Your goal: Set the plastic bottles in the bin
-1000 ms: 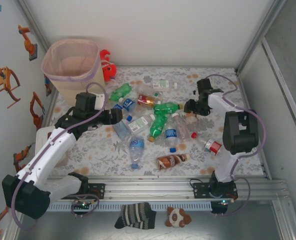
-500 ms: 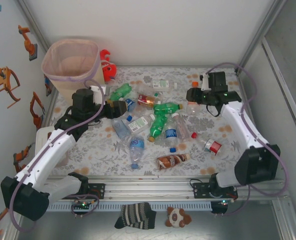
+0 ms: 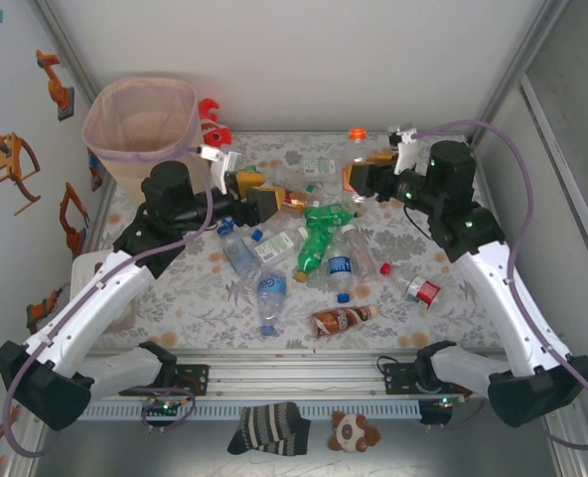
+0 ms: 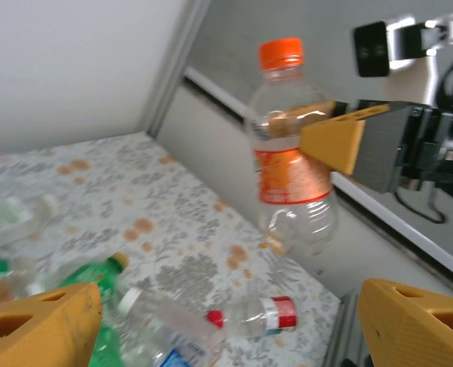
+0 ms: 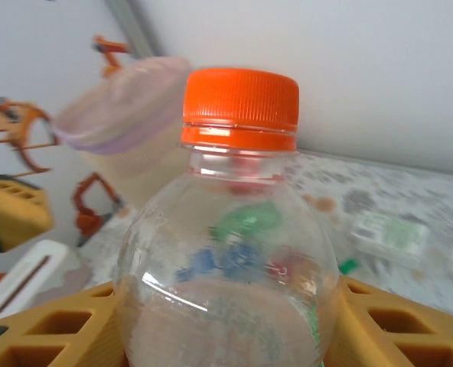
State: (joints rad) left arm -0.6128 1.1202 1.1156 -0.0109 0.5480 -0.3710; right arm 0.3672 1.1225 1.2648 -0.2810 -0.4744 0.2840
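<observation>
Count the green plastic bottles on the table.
2. One green plastic bottle lies crosswise mid-table; the second green bottle lies slanted beside it, nearer the arms. Another may hide beneath the left hand.

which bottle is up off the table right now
The clear bottle with the orange cap and orange label: the right tool holds it upright in the air, while the other bottles lie on the table.
</observation>
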